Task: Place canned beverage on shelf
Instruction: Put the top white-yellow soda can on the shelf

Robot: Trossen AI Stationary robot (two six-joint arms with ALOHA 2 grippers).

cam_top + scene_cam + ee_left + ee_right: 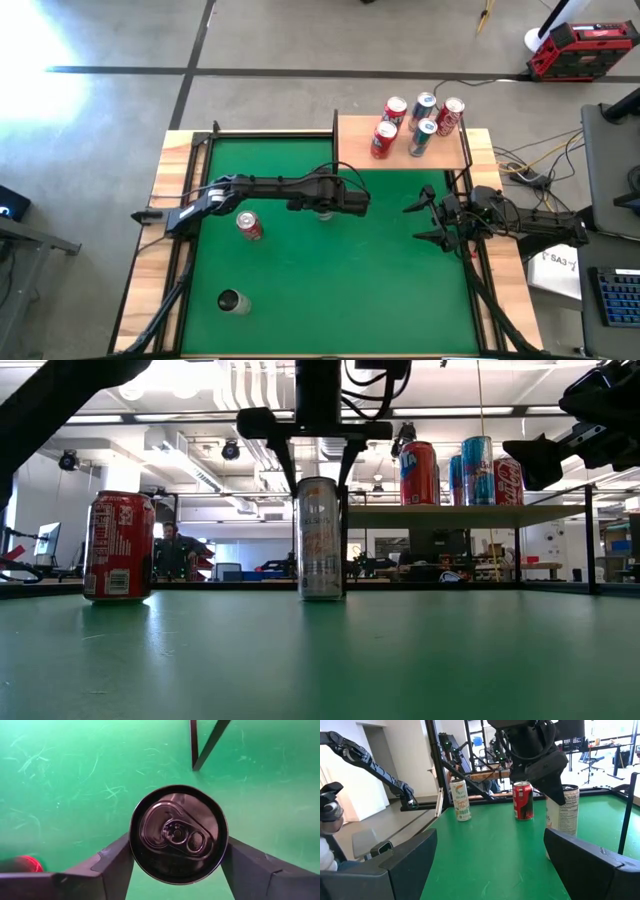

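1. High view: the green mat (330,290) fills the table; the shelf (400,148) sits at its far right corner with five cans (418,124) already on it. Three are left on the mat: the silver can (320,538) under my left arm, a red can (249,225) close by, and a pale can (232,301) near the front.
2. My left gripper (177,862) is above the silver can, one finger to each side of its top. Fingers sit very close; I cannot tell whether they pinch it. The can stands upright on the mat, not lifted.
3. My right gripper (425,222) waits beside the shelf, fingers spread, holding nothing.
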